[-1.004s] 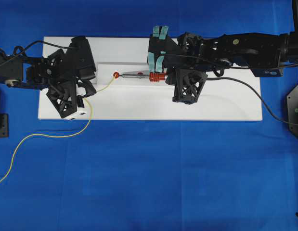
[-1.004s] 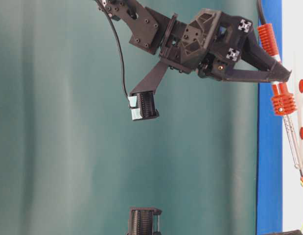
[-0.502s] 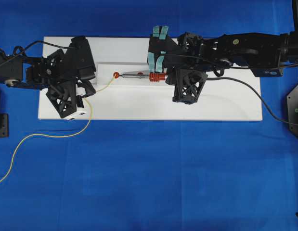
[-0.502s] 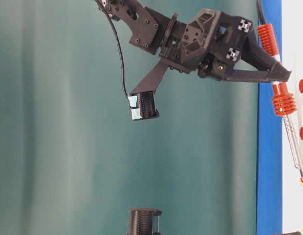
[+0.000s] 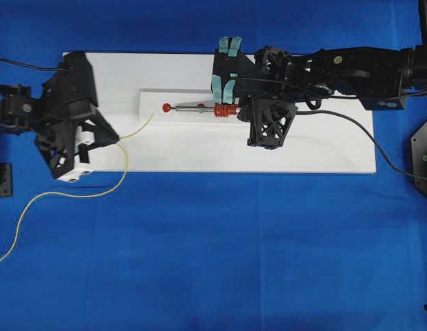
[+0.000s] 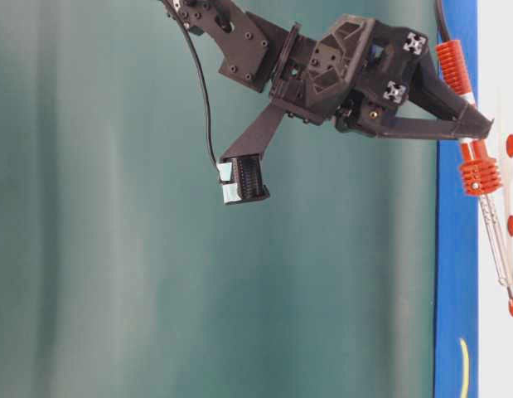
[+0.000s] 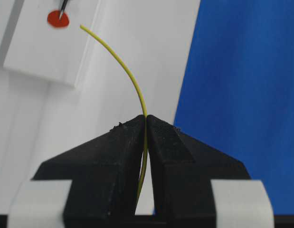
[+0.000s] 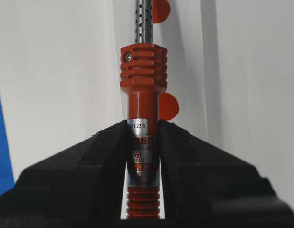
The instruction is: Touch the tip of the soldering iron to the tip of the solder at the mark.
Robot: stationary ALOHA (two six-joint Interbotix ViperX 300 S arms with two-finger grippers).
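Solder (image 7: 130,76) thin, yellow-green, curved, soldering iron (image 8: 143,118) red-orange

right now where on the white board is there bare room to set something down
The board's front strip is bare from the solder across to its right end, below the right claw. Crowded: the raised block with the red mark and iron, and the left end under the left claw.

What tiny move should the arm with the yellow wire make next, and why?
Probably ease the left tool back and up, away from the red round mark, as the solder has already touched there. It is shut on the thin yellow-green solder wire, whose tip lies short of the mark, while the red-orange soldering iron, clamped in the right tool, already has its point there.
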